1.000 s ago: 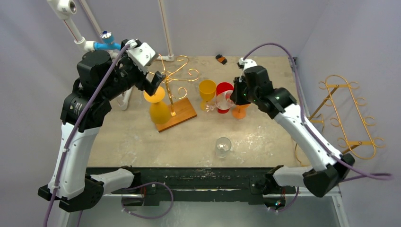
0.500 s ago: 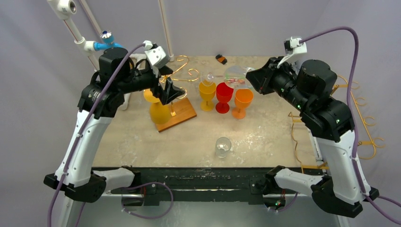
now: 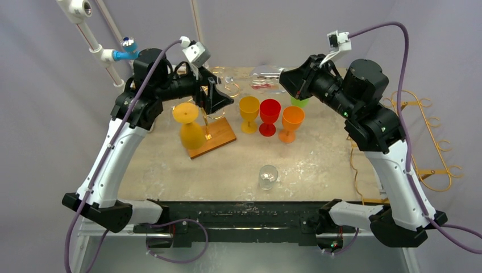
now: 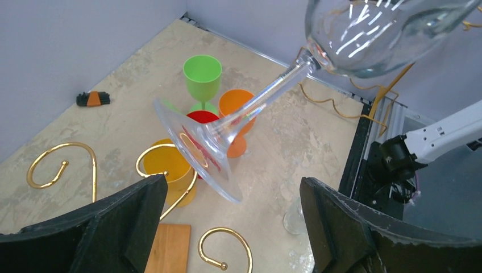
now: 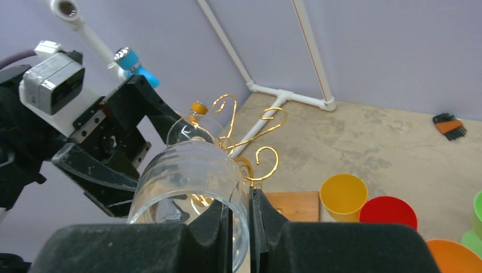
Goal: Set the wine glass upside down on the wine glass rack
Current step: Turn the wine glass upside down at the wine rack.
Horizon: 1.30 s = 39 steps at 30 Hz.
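Top view. Clear stemmed wine glass (image 3: pixel 267 79) in mid-air over the back of the beige desk (image 3: pixel 318 165), lying roughly level, bowl pinched in the right jaws, foot pointing toward the left jaws. Left jaws spread wide, up beside the curls of the gold wire rack (image 3: pixel 207 114) on its wooden base. Yellow-orange plastic goblet (image 3: pixel 190 128) upside down beside that rack. Yellow goblet (image 3: pixel 249 108), red goblet (image 3: pixel 270 111) and orange goblet (image 3: pixel 293 116) upright in a row mid-desk, green goblet (image 3: pixel 298 102) behind. Small clear tumbler (image 3: pixel 268 175) near the front edge.

Left wrist view. Spread black fingers (image 4: pixel 102 227) at both lower corners; glass foot tilted in front of the gap between them, apart from both. Stem slanting up right to the bowl at the top edge.

Right wrist view. Close-set fingers (image 5: pixel 219 227) clamped on the bowl's rim wall, one inside, one outside. Rack curls just past the bowl, left jaws open beyond.
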Each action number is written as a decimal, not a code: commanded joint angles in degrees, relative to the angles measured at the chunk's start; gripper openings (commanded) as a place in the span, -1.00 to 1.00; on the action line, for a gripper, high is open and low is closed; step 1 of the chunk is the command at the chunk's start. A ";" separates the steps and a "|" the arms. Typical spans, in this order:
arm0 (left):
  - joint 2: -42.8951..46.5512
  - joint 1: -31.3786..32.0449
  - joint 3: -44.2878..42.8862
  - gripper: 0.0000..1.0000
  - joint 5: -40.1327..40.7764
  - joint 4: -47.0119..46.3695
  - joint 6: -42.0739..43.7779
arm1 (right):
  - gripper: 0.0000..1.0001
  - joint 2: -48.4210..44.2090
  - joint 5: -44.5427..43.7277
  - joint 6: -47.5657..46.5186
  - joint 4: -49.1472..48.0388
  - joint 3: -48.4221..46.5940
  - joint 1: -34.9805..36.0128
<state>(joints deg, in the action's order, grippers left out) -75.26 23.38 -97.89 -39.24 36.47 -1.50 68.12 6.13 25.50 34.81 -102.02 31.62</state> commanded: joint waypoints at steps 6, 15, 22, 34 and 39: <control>-0.50 -0.08 0.03 0.44 2.33 -8.27 -4.64 | -1.00 -0.90 6.85 3.77 -10.69 2.15 0.21; -2.71 -0.08 -2.67 -0.74 4.81 -4.08 1.13 | -1.00 -3.12 12.49 7.45 -18.40 10.12 0.21; -2.25 -0.08 -7.55 -1.00 13.55 -2.45 14.41 | -0.68 -4.75 17.07 5.89 -16.78 13.00 0.20; 1.74 -0.08 -7.93 -1.00 14.25 -9.06 19.51 | 0.77 -9.83 16.70 0.04 -9.96 18.35 0.20; 2.31 -0.08 -7.76 -1.00 14.55 -9.32 22.83 | 0.89 -10.94 14.84 -4.05 -3.98 16.64 0.20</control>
<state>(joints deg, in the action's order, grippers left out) -74.46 23.27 -103.72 -24.64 31.14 17.93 58.63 21.76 25.87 26.44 -83.88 31.77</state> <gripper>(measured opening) 0.075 0.924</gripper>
